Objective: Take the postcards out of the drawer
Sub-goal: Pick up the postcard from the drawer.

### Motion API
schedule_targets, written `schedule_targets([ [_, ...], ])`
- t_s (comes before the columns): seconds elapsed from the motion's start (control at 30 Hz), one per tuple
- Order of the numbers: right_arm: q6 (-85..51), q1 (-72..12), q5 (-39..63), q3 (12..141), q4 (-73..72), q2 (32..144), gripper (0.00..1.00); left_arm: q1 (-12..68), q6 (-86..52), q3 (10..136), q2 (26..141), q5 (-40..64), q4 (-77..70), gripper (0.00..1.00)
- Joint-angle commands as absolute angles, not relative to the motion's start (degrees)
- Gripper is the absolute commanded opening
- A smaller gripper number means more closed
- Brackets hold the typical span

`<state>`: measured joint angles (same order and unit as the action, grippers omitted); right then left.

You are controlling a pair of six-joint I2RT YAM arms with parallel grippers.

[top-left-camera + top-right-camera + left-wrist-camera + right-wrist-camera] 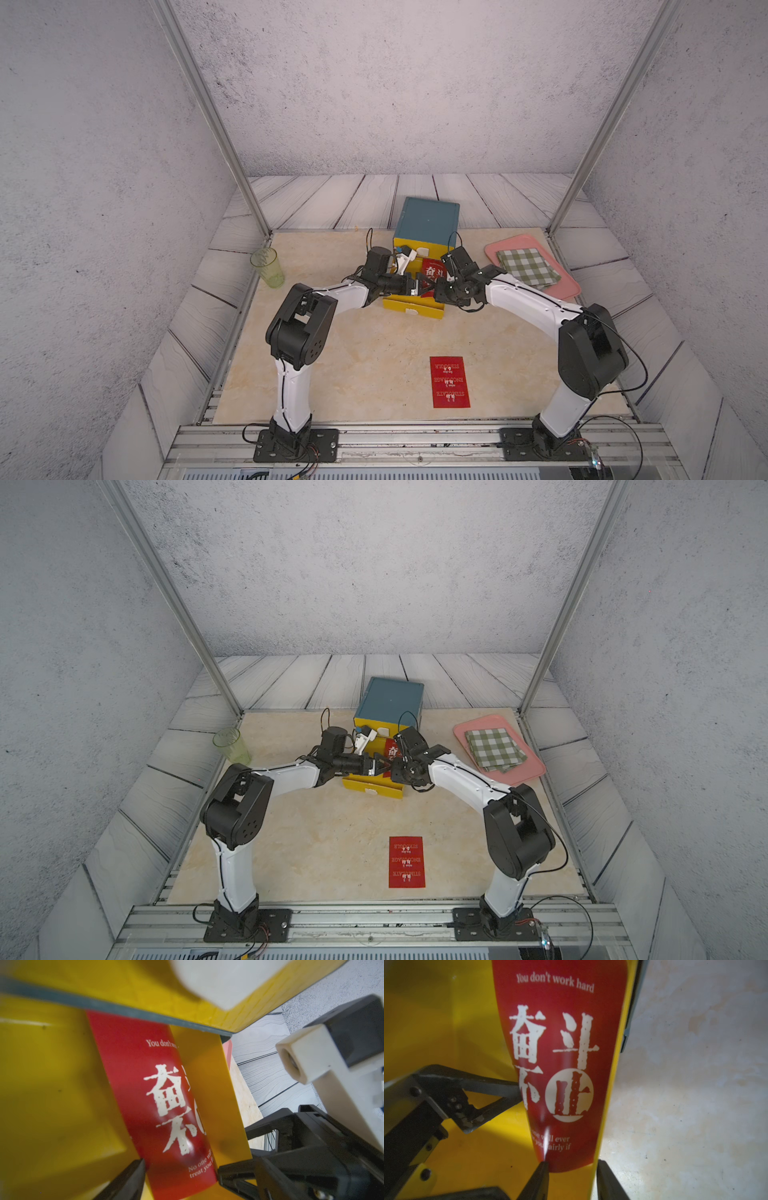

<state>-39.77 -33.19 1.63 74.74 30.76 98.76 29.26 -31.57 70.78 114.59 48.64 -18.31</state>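
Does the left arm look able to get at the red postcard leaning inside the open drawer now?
Probably yes: the left gripper is inside the yellow drawer, jaws wide apart around the near end of the curled red postcard. Only the right gripper, at that same end, crowds it.

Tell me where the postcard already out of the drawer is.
In both top views that postcard lies on the tabletop near the front edge, right of centre, in front of the yellow drawer.

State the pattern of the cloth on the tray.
Green-and-white check; the cloth shows best in a top view.
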Motion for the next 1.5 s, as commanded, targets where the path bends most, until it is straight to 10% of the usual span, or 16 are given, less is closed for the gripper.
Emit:
schedule_targets([
  [0.0, -38.5, -34.4, 5.1, 74.2, 31.5, 98.7, 0.41, 30.0, -31.6, 72.2, 113.6, 50.0, -20.0, 0.88],
  [1.47, -38.0, -35.4, -1.3, 78.0, 34.1, 102.6, 0.51, 29.9, -32.3, 72.6, 113.6, 50.0, -19.5, 0.88],
])
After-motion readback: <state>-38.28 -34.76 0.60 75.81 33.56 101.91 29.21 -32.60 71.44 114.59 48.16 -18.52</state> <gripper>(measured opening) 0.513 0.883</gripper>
